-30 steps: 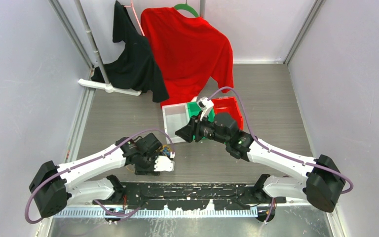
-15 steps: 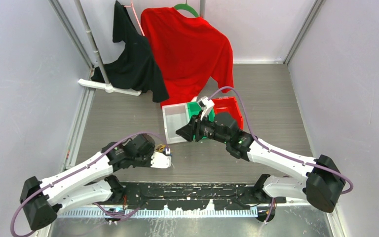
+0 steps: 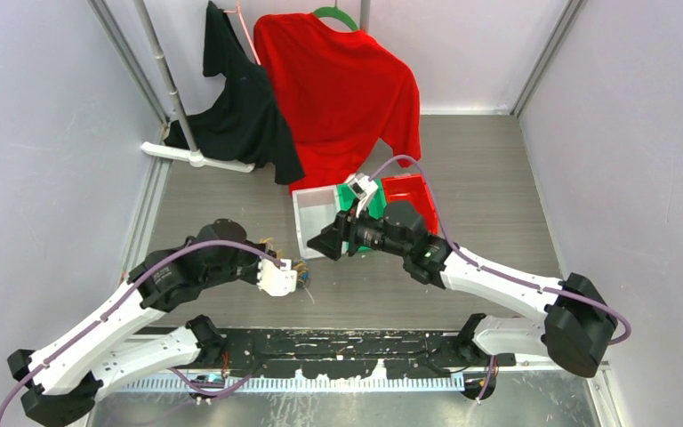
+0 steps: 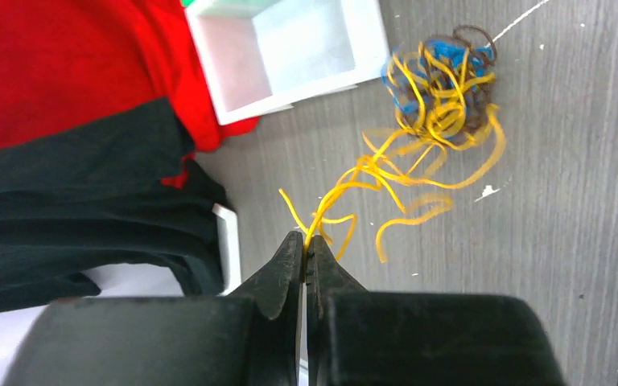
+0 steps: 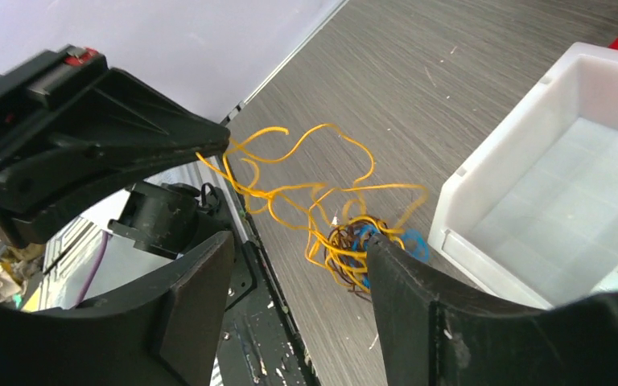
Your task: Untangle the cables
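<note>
Orange-yellow, blue and dark brown, the cables (image 4: 442, 84) lie in one small knot on the grey wood-grain table (image 4: 579, 209), just beside the front corner of the white bin (image 4: 290, 90). I see loose orange-yellow loops trailing out of that knot toward my left gripper (image 4: 306, 241). Its jaws are pressed together on one orange-yellow cable (image 4: 346, 181), pinching it right at the fingertips, and the strand runs up off the table from the knot to the grip. From the right wrist camera the left gripper (image 5: 219, 145) sits up and to the left of the knot (image 5: 354, 249), with the held strand arcing between them. My right gripper (image 5: 299, 245) has its jaws apart, one finger on each side of the tangle in that view; nothing is clamped, and I cannot tell whether a finger touches the knot. In the left wrist view a red shirt (image 4: 64, 56) and a black garment (image 4: 72, 209) lie beyond the bin.
</note>
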Tool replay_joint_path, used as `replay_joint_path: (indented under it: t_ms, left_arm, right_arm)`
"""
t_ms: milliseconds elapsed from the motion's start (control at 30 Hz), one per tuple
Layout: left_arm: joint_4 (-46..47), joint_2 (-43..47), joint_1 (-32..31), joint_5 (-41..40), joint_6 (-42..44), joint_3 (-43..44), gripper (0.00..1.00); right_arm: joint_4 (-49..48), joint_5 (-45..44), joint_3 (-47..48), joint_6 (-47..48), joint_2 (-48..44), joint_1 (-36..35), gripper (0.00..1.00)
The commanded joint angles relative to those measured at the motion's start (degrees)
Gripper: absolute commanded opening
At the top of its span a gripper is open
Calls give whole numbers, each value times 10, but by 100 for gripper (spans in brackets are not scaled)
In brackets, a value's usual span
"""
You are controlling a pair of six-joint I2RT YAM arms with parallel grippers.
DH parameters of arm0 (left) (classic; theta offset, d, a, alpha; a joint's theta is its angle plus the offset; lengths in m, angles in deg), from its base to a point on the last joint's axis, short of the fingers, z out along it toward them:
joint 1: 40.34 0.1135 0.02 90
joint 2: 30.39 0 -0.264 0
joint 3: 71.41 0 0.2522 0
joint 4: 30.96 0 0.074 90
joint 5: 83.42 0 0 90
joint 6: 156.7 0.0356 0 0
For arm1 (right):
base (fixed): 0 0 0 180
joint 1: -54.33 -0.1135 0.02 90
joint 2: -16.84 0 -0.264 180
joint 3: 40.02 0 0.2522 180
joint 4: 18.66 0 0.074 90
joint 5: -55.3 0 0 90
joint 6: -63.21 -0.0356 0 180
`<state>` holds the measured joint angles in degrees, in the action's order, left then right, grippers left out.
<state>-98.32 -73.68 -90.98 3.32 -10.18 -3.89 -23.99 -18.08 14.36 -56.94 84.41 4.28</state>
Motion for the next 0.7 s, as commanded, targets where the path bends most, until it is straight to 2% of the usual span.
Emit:
replay_joint_path:
  t_ms: [0,200,467,567,667]
  left_arm:
    - [1,9,-2,14,69,38,0]
    - [46,-3,-2,60,101,109,0]
    - [53,-5,-2,156,155,167,0]
    - [52,-21,-2,157,128,194,0]
    - [48,-31,-2,165,109,214,0]
  right_arm:
    - [-62,19,30,11,15,-20,68]
    - [-106,30,62,28,44,-57,77]
    - [-210,93,114,-40,105,-70,75]
    - [-211,73,127,-27,119,-86,74]
    - [-186,33,141,-11,135,-101,69]
